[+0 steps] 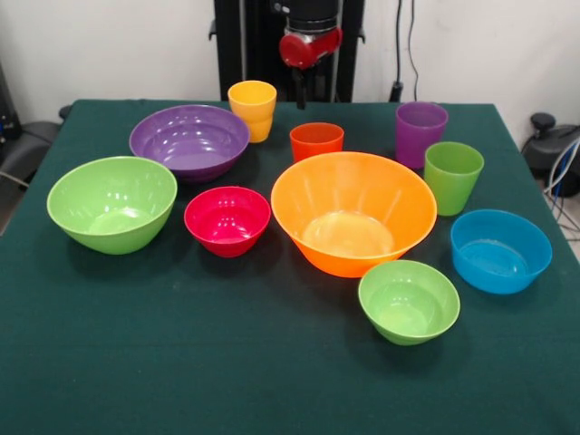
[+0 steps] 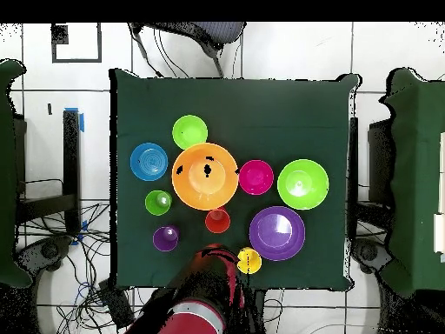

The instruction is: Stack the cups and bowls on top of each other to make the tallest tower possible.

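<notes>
Orange bowl [image 1: 353, 213] [image 2: 205, 176]: biggest; upright, mid-table, slightly toward the blue-bowl side in the front view.
Small light green bowl [image 1: 409, 301] [image 2: 189, 131]: upright, just beside the orange bowl on the camera side in the front view; whether the rims touch cannot be told.
Blue bowl [image 1: 500, 250] [image 2: 149, 162]: upright, near the table's right edge in the front view, apart from the orange bowl.
Magenta-red bowl [image 1: 227, 220] [image 2: 255, 177]: upright, between the orange bowl and the big light green bowl [image 1: 112, 203] [image 2: 302, 183].
Purple bowl [image 1: 189, 141] [image 2: 276, 232]: upright, toward the robot's side, behind the magenta-red bowl in the front view.
Stacking: none; every bowl sits singly on the green cloth [image 1: 227, 362] [image 2: 261, 104].
Cups: yellow cup [image 1: 252, 110] [image 2: 249, 260], orange-red cup [image 1: 316, 140] [image 2: 217, 220], purple cup [image 1: 420, 132] [image 2: 165, 237], green cup [image 1: 453, 176] [image 2: 157, 203]; all upright, in a loose row on the robot's side of the bowls.
Arm [image 1: 310, 45] [image 2: 204, 291]: drawn back at the table's pedestal edge, red and black links over that edge, close to the yellow cup overhead.
Gripper [image 1: 301, 89]: dark tip hanging above the cloth between yellow and orange-red cups, holding nothing visible; finger spread probably hidden, cannot tell.
</notes>
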